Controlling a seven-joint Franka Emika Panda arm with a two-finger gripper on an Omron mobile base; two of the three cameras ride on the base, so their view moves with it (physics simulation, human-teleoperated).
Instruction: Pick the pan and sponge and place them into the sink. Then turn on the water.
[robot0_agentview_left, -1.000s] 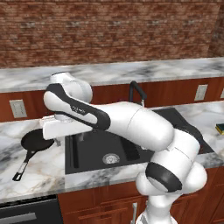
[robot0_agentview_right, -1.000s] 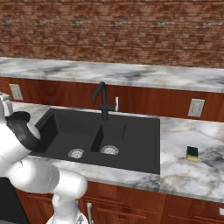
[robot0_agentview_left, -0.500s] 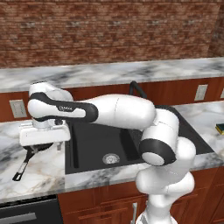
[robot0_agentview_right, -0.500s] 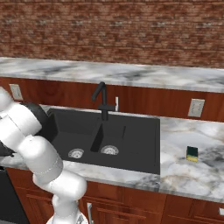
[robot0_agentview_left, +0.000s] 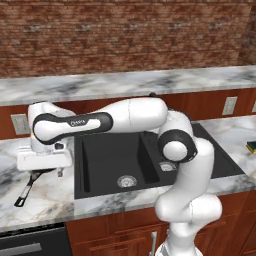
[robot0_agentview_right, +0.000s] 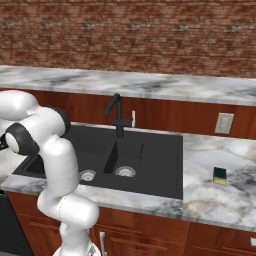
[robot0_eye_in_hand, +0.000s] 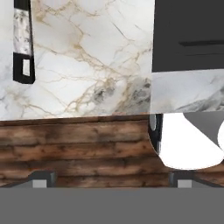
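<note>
The pincer (robot0_agentview_left: 47, 172), spread unclear, hangs over the pan (robot0_agentview_left: 27, 187) left of the sink (robot0_agentview_left: 100, 160); sponge (robot0_agentview_right: 219, 175) sits right of it, midway between the desk's front and back.

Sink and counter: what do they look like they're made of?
The sink looks like matte black composite or coated metal: flat, with no glare, and silvery, seemingly metal drains. The counter looks like polished marble or a marble-look slab: white with grey and tan veins. All of it is rendered, so these are guesses.
</note>
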